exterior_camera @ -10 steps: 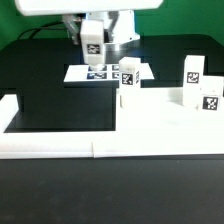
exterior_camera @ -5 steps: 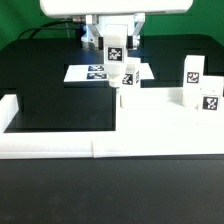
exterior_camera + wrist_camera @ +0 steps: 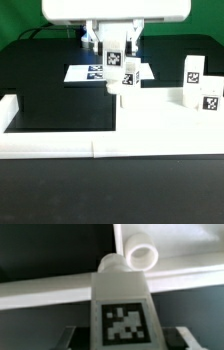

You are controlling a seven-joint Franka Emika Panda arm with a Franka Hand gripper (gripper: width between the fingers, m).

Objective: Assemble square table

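Note:
My gripper (image 3: 113, 62) is shut on a white leg (image 3: 113, 56) with a tag on its face and holds it in the air above the marker board's edge. Just beside it, toward the exterior view's right, another tagged leg (image 3: 127, 76) stands at the far left corner of the white square tabletop (image 3: 165, 125). Two more legs (image 3: 192, 70) (image 3: 210, 98) stand at the tabletop's far right. In the wrist view the held leg (image 3: 122, 303) fills the space between the fingers (image 3: 180, 336). Its tip sits close to the round end of the standing leg (image 3: 141, 255).
The marker board (image 3: 88, 73) lies on the black table behind the tabletop. A long low white border wall (image 3: 60, 148) runs along the front and turns up at the exterior view's left (image 3: 8, 110). The tabletop's edge shows as a pale band in the wrist view (image 3: 50, 287).
My gripper has moved toward the exterior view's right and slightly lower with the leg, from over the marker board to right beside the standing leg. The other parts have not moved.

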